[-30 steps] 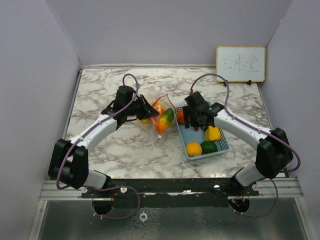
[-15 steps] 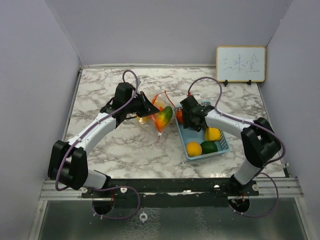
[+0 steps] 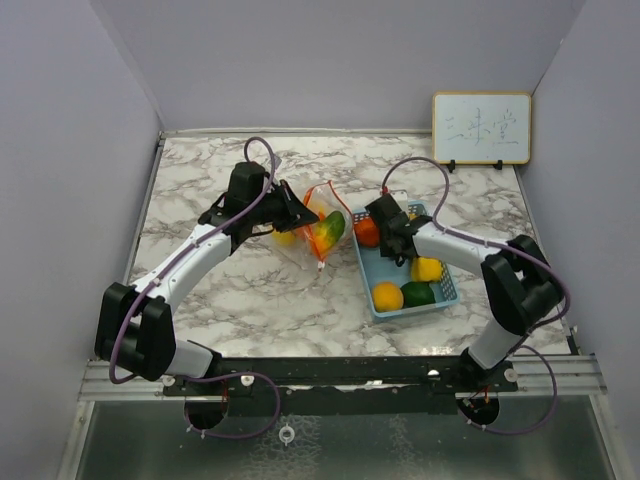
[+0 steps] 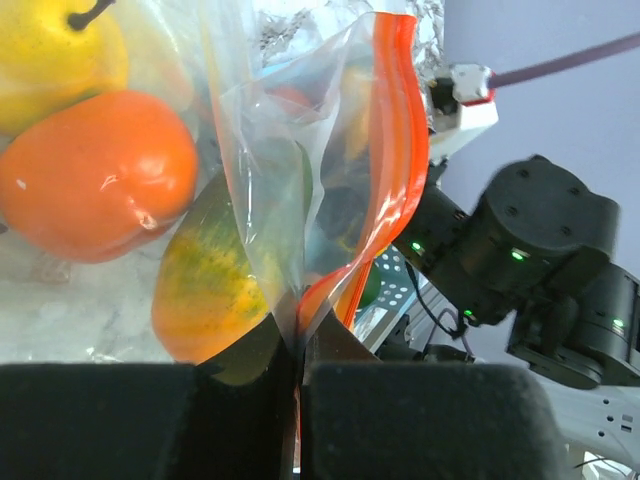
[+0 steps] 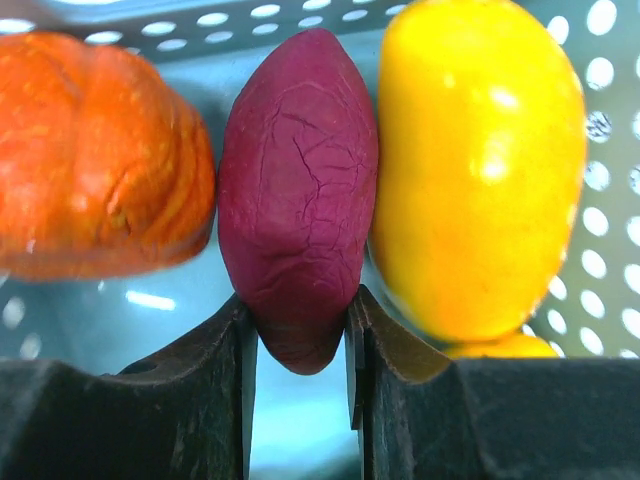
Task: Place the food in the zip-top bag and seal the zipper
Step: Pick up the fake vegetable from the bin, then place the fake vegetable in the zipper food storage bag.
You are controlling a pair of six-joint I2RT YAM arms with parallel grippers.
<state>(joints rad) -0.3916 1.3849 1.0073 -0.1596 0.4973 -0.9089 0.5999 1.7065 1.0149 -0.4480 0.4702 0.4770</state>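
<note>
The clear zip-top bag (image 3: 322,226) with an orange zipper strip (image 4: 400,150) lies at mid-table with its mouth held up. My left gripper (image 3: 293,215) is shut on the bag's rim (image 4: 300,345). An orange fruit (image 4: 95,175), a yellow pear (image 4: 60,45) and a green-orange piece (image 4: 215,275) are inside it. My right gripper (image 3: 388,236) is down in the blue basket (image 3: 372,300). Its fingers (image 5: 298,350) press both sides of a purple-red piece (image 5: 298,190), between an orange piece (image 5: 95,160) and a yellow piece (image 5: 480,160).
The basket also holds an orange (image 3: 387,297), a dark green piece (image 3: 418,293), a yellow piece (image 3: 427,267) and an orange-red piece (image 3: 366,232). A whiteboard (image 3: 481,128) stands at the back right. Grey walls close in the marble table (image 3: 220,290).
My right gripper has shifted toward the basket's far left end and lowered onto the purple-red piece. My left gripper stays on the bag rim, almost unmoved.
</note>
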